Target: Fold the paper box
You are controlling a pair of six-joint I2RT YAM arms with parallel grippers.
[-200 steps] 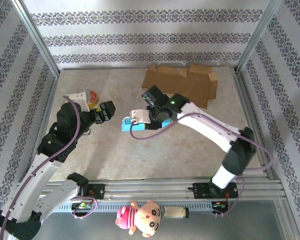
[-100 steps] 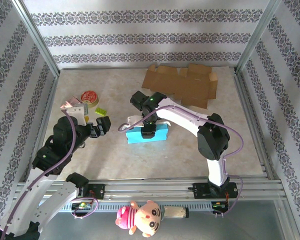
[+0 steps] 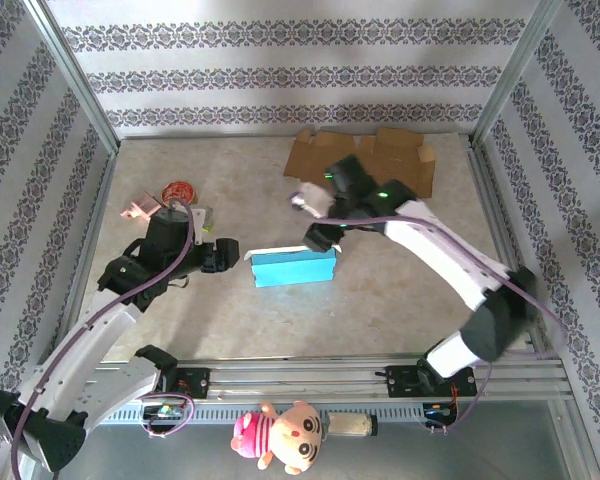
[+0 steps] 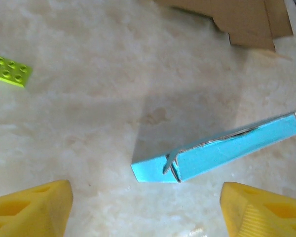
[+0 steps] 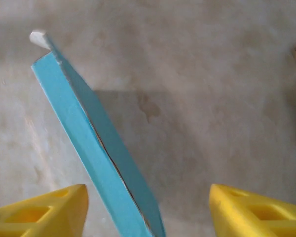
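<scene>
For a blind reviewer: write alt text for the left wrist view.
A slim blue paper box rests on the pale table ahead of the open left gripper, whose yellow fingertips frame the bottom corners. A green brick sits top left, brown cardboard top right.

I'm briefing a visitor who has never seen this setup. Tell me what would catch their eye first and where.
The bright blue paper box lies in the middle of the table, with the open left gripper at its left end and the open right gripper just behind it. Flat brown cardboard lies at the back, and a plush doll sits at the near edge.
</scene>
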